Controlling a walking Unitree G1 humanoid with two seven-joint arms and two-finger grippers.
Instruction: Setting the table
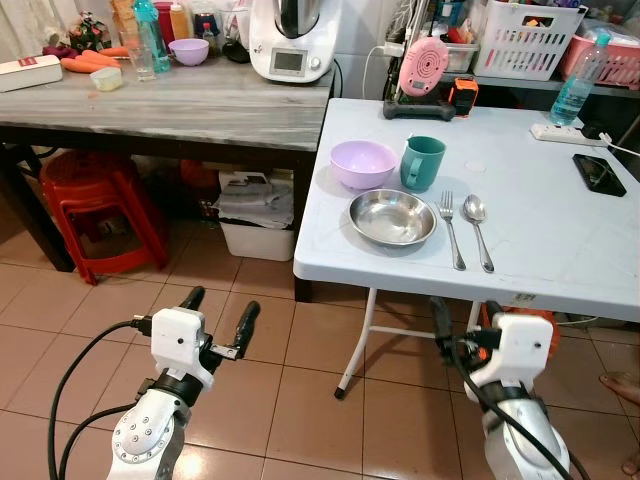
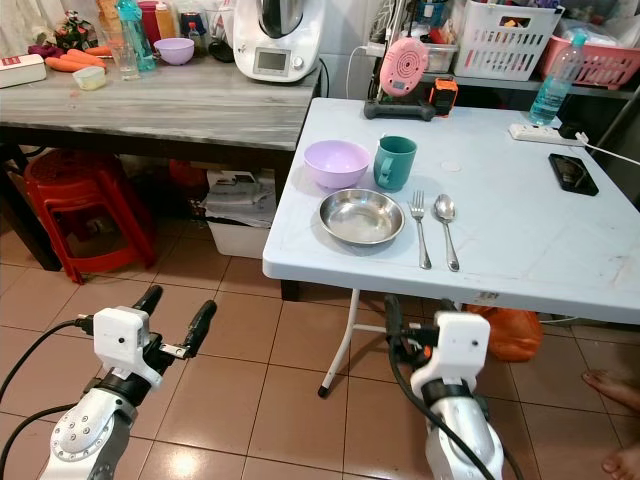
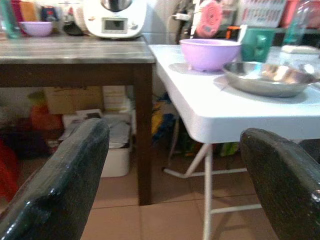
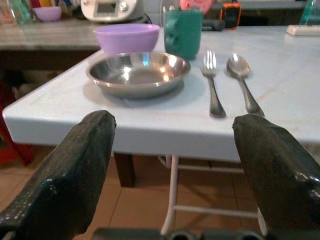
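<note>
Both arms hang low before the white table (image 1: 560, 230); left gripper (image 1: 218, 318) and right gripper (image 4: 175, 165) spread apart, steel plate (image 4: 138, 73) just ahead of the right.

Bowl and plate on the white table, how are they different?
The bowl is purple and dull; the plate is shiny silver metal. The bowl is deep with tall sides; the plate is shallow and wider. The bowl sits farther from the robot, beside the green cup; the plate sits nearer, beside the fork. Both are round, upright and look empty.
</note>
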